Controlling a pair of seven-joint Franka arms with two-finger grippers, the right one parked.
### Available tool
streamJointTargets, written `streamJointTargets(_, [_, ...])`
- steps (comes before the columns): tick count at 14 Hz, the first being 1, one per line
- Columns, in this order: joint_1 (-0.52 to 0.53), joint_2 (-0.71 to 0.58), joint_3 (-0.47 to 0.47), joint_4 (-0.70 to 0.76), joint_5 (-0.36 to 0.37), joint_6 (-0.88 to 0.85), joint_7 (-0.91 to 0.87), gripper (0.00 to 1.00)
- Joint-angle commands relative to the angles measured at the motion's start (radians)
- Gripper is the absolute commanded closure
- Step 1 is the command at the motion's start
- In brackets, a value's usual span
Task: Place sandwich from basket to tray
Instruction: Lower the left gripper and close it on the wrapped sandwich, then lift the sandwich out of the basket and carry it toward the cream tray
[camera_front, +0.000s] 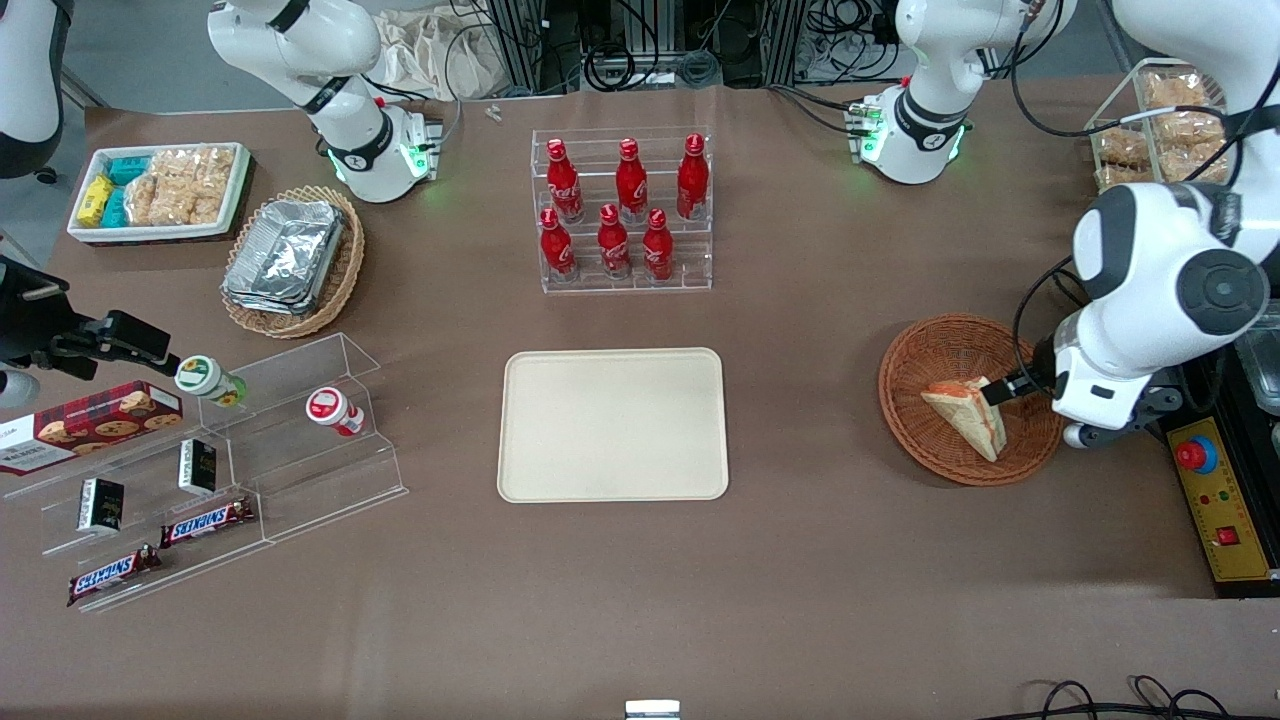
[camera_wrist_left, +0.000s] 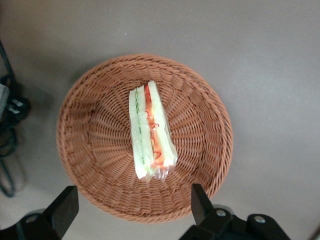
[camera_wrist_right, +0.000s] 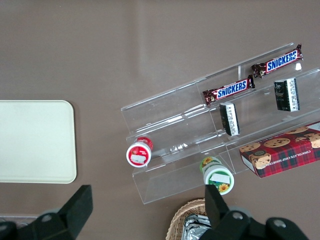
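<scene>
The sandwich (camera_front: 965, 418) is a pale bread wedge with red and green filling, wrapped in clear film. It lies in the round reddish-brown wicker basket (camera_front: 905, 395) toward the working arm's end of the table. My left gripper (camera_front: 1000, 389) hovers over the basket's edge beside the sandwich. It is open, and nothing is between its black fingers (camera_wrist_left: 199, 202). In the left wrist view the sandwich (camera_wrist_left: 150, 131) rests mid-basket (camera_wrist_left: 95, 150), apart from the gripper (camera_wrist_left: 132, 210). The cream tray (camera_front: 612, 424) lies bare at mid-table.
A clear rack of red cola bottles (camera_front: 622, 208) stands farther from the front camera than the tray. A yellow control box with a red button (camera_front: 1222, 500) sits beside the basket. An acrylic snack shelf (camera_front: 220, 470) and an oval foil-container basket (camera_front: 292, 258) lie toward the parked arm's end.
</scene>
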Motion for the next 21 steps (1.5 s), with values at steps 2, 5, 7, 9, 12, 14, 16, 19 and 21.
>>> streamJointTargets(2, [0.003, 0.006, 0.0, -0.161, 0.027, 0.223, -0.161, 0.0])
streamJointTargets(5, [0.003, 0.055, 0.001, -0.177, 0.027, 0.261, -0.206, 0.0])
streamJointTargets(7, [0.003, 0.093, 0.003, -0.178, 0.027, 0.305, -0.215, 0.0])
streamJointTargets(9, [0.003, 0.136, 0.003, -0.178, 0.027, 0.354, -0.249, 0.0])
streamJointTargets(12, [0.003, 0.159, 0.003, -0.171, 0.025, 0.357, -0.296, 0.15])
streamJointTargets(14, [0.003, 0.159, 0.003, -0.161, 0.027, 0.356, -0.318, 0.96])
streamJointTargets(16, [0.003, 0.158, 0.003, -0.128, 0.027, 0.348, -0.326, 1.0])
streamJointTargets(19, [0.001, 0.144, 0.0, -0.036, 0.027, 0.214, -0.329, 1.0])
streamJointTargets(21, [-0.005, 0.144, -0.006, 0.09, 0.027, 0.021, -0.32, 1.0])
